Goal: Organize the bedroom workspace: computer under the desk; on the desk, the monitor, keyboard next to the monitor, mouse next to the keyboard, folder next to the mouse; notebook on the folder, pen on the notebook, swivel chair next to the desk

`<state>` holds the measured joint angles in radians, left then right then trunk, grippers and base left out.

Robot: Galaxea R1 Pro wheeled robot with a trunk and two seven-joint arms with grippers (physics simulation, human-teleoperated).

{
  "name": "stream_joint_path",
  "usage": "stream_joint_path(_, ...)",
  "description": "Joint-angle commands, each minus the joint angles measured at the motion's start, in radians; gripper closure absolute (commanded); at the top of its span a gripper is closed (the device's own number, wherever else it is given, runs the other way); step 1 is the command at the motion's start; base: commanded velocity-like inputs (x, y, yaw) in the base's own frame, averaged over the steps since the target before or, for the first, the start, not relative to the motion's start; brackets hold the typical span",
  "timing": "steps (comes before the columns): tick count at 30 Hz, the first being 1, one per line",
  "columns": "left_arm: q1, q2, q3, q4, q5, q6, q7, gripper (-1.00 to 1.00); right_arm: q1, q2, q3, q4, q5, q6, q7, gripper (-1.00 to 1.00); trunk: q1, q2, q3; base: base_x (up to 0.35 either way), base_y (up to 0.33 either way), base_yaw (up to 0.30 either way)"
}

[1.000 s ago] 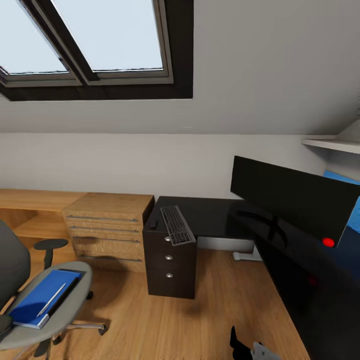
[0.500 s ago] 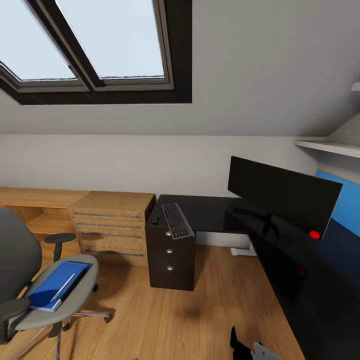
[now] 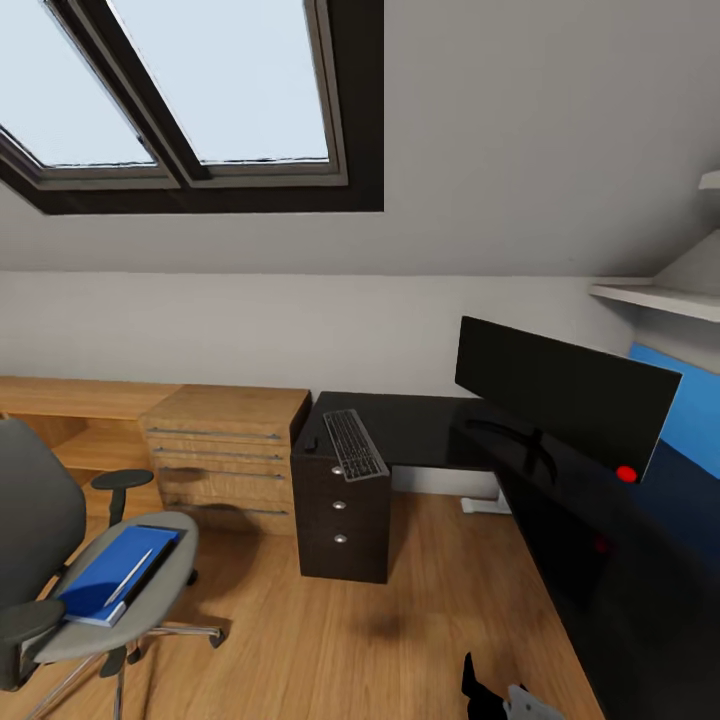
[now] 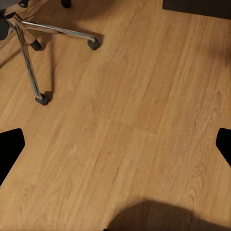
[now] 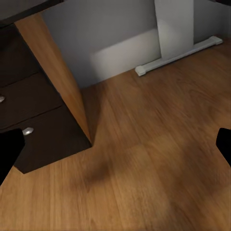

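Note:
The swivel chair (image 3: 40, 520) stands at the lower left of the head view. On its seat lies the blue folder (image 3: 105, 575), with the white pen (image 3: 131, 576) on top of it. A dark flat edge, the notebook (image 3: 157, 563), shows along the folder's right side. The black desk (image 3: 430, 425) carries the keyboard (image 3: 354, 445), with the small mouse (image 3: 311, 441) just left of it. Further right stands the monitor (image 3: 560, 395). The computer is out of view. My left gripper (image 4: 115, 147) is open over bare floor near the chair's chrome base (image 4: 29, 62). My right gripper (image 5: 115, 147) is open, facing the desk's drawer unit (image 5: 29, 120).
A light wooden drawer chest (image 3: 225, 450) stands left of the desk, with a low wooden shelf (image 3: 60, 420) beyond it. The desk's white leg (image 5: 173, 29) has a floor foot (image 5: 178, 55). A blue wall panel (image 3: 690, 410) and a white shelf (image 3: 660, 295) are at the right. Wood floor (image 3: 330, 620) lies between chair and desk.
The whole view has shifted, so the camera moved. The chair now sits further into the picture and the monitor looks smaller and farther. No object has moved by itself.

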<state>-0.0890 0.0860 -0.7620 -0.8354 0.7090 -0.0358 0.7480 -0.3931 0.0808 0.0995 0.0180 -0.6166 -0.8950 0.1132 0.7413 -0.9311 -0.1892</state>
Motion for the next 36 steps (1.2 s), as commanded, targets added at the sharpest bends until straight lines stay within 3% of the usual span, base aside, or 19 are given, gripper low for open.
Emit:
stream_joint_path(1, -0.002, 0.001, -0.006, -0.001, 0.009, -0.004, 0.007, -1.0, -0.001, 0.0, 0.008, 0.002, -0.011, -0.004, 0.005, -1.0, -0.004, 0.006, 0.002, 0.0, 0.0, 0.0)
stream_joint_path(16, -0.002, 0.002, -0.003, -0.002, 0.005, -0.02, 0.008, -1.0, -0.001, 0.0, 0.011, -0.001, 0.017, -0.005, 0.01, -1.0, -0.061, 0.111, 0.049, 0.0, 0.0, 0.0)
stream_joint_path(21, -0.002, 0.004, -0.005, -0.018, -0.001, -0.167, 0.01, -1.0, -0.002, -0.006, 0.023, -0.036, 0.096, -0.027, 0.009, -1.0, -0.08, 0.146, 0.064, 0.0, 0.0, 0.0)
stream_joint_path(26, -0.002, 0.009, -0.009, -0.062, -0.003, -0.242, 0.008, -1.0, -0.002, -0.028, 0.026, -0.171, 0.126, -0.024, 0.003, -1.0, -0.1, 0.181, 0.08, 0.0, 0.0, 0.0)
stream_joint_path(29, -0.002, 0.013, -0.005, -0.122, -0.003, -0.252, 0.008, -1.0, -0.003, -0.036, 0.026, -0.3, 0.134, 0.032, -0.02, -1.0, -0.111, 0.202, 0.09, 0.0, 0.0, 0.0)
stream_joint_path(31, -0.002, 0.025, -0.002, -0.2, -0.002, -0.227, 0.01, -1.0, -0.002, -0.045, 0.028, -0.422, 0.14, 0.126, -0.067, -1.0, -0.119, 0.216, 0.096, 0.0, 0.0, 0.0)
stream_joint_path(33, -0.002, 0.044, 0.001, -0.302, -0.002, -0.158, 0.01, -1.0, -0.002, -0.061, 0.029, -0.577, 0.159, 0.261, -0.133, -1.0, -0.126, 0.23, 0.102, 0.0, 0.0, 0.0)
stream_joint_path(34, -0.002, 0.058, 0.006, -0.383, -0.001, -0.091, 0.011, -1.0, 0.0, -0.075, 0.029, -0.691, 0.178, 0.373, -0.18, -1.0, -0.13, 0.237, 0.105, 0.0, 0.0, 0.0)
stream_joint_path(36, -0.002, 0.068, 0.022, -0.473, -0.001, -0.013, 0.013, -1.0, 0.005, -0.087, 0.029, -0.806, 0.198, 0.495, -0.227, -1.0, -0.138, 0.251, 0.111, 0.0, 0.0, 0.0)
